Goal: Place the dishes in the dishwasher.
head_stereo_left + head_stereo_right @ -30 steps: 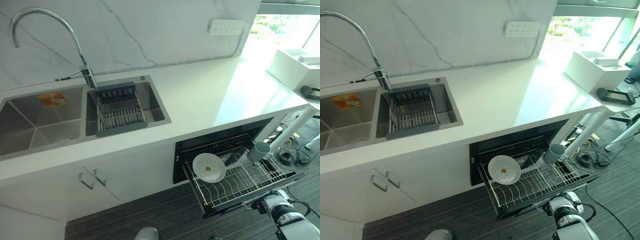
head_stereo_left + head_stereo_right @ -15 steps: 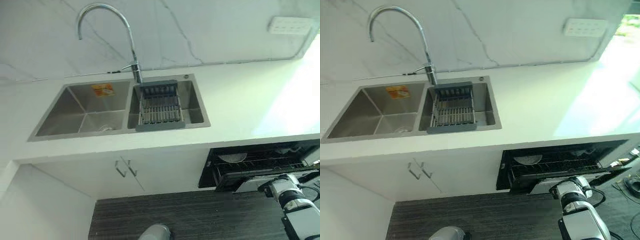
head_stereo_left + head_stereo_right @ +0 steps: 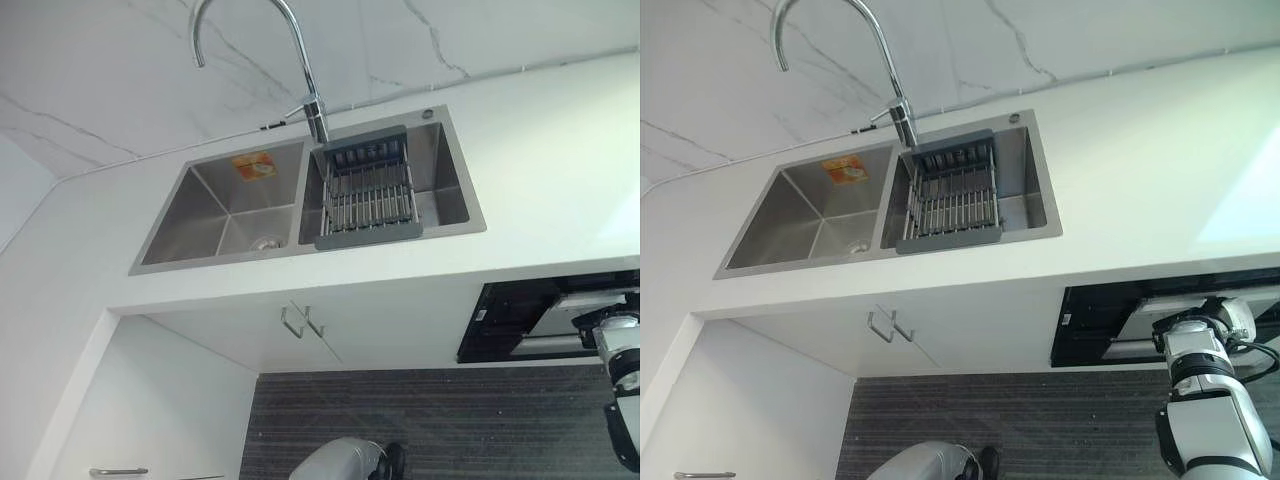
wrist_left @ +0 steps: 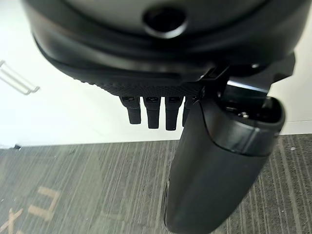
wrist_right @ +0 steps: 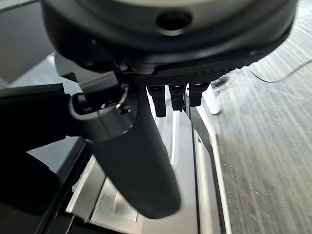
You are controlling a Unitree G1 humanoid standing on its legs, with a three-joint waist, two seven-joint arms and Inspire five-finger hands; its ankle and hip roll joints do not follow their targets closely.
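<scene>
The dishwasher (image 3: pixel 1092 322) sits under the white counter at the lower right, its dark opening nearly closed by a silver drawer front (image 5: pixel 181 146). I see no dishes; the inside of the drawer is hidden. My right hand (image 5: pixel 131 161) is right at that drawer front with straight fingers (image 5: pixel 176 97) pointing along it and nothing held. In the eye views my right arm (image 3: pixel 1200 400) reaches up to the dishwasher. My left hand (image 4: pixel 214 170) hangs idle over the dark striped floor, fingers relaxed and empty.
A double steel sink (image 3: pixel 200 215) is set into the counter, with a tall curved faucet (image 3: pixel 300 60) and a grey drain rack (image 3: pixel 368 195) in its right basin. White cabinet doors with two metal handles (image 3: pixel 300 322) stand below it. A white wall panel rises at the left.
The camera has swung left and lower. The dishwasher rack with the white plate and grey cup, pulled out a second ago, has slid in out of sight.
</scene>
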